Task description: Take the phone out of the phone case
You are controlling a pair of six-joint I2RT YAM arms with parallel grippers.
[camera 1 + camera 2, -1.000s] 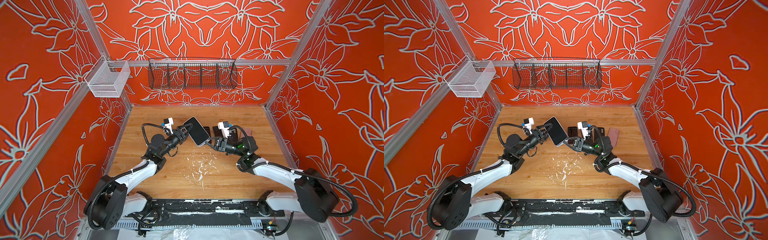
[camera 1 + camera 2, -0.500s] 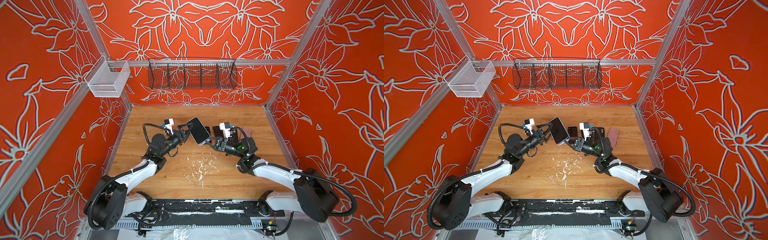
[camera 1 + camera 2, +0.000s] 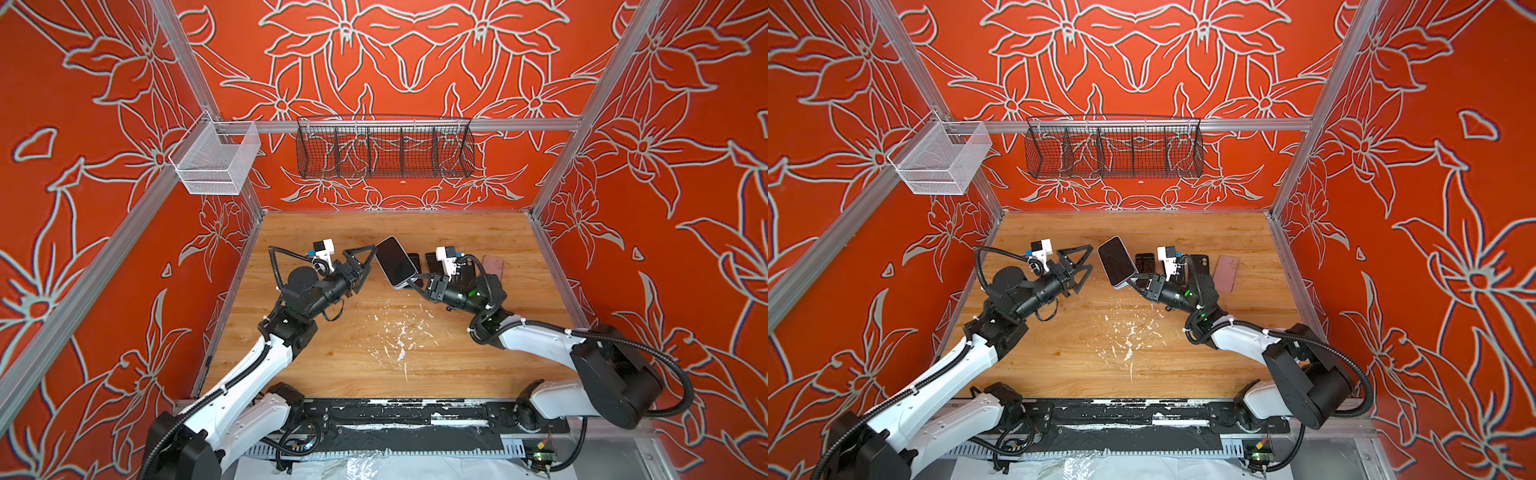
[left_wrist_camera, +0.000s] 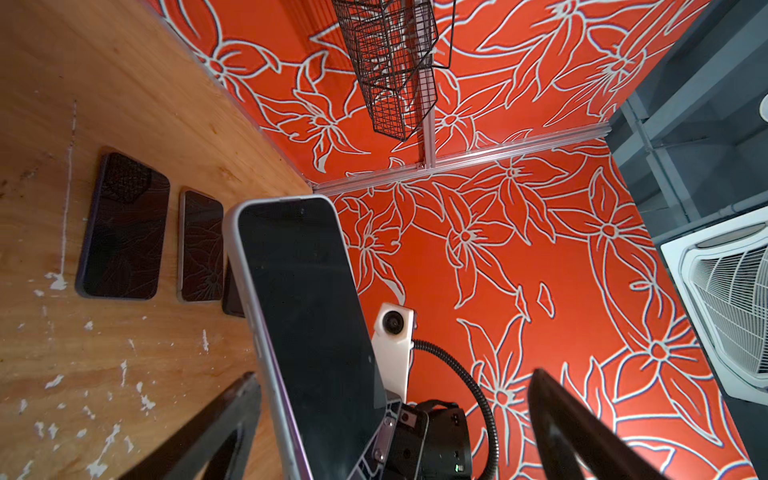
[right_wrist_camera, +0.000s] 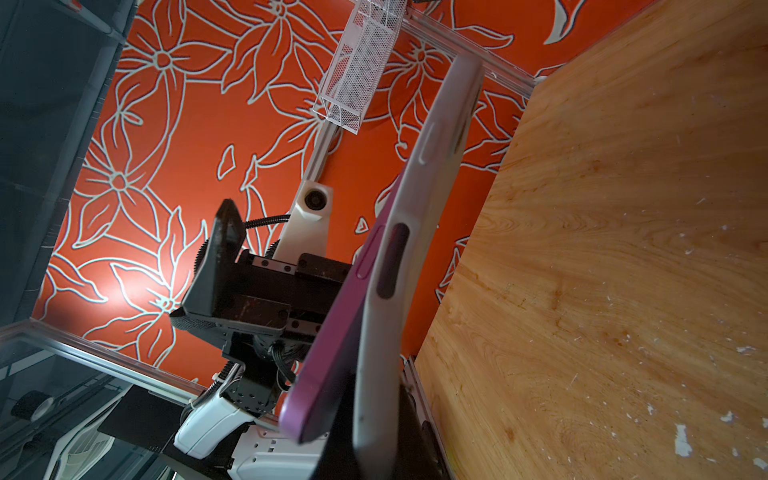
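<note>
Opens left end effector (image 3: 371, 258) wide, now off the phone (image 3: 395, 261) at frame centre, leaving phone case (image 5: 432, 158), phone partly peeled out, pinched in closed right end effector (image 3: 411, 283) alone.

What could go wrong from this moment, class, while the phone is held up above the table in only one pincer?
1. The right pincer pinches only the lower end of the phone; with the left pincer open beside it, it could pivot or slip.
2. One phone corner bulges out of the case; the phone might drop free.
3. A fall would likely hit the table below.
</note>
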